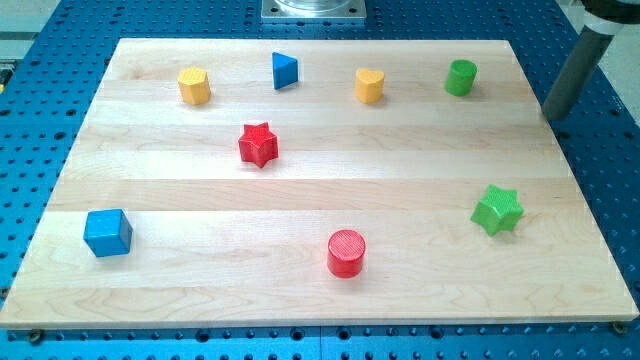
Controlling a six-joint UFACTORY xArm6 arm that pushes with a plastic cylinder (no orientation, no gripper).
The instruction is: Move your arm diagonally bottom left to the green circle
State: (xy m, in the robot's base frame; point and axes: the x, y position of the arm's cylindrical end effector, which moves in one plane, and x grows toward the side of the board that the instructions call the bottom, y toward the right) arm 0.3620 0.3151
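Observation:
The green circle (pixel 461 77), a short green cylinder, stands near the top right of the wooden board (pixel 320 210). My rod comes down from the view's top right corner, and my tip (pixel 555 116) rests at the board's right edge. The tip is to the right of the green circle and slightly below it, well apart from it. It touches no block.
A green star (pixel 497 210) lies at the right. A red cylinder (pixel 346 253) is at bottom centre, a blue cube (pixel 108 232) at the left, a red star (pixel 258 144) left of centre. A yellow hexagon-like block (pixel 194 86), a blue triangle (pixel 285 70) and a yellow heart (pixel 369 86) line the top.

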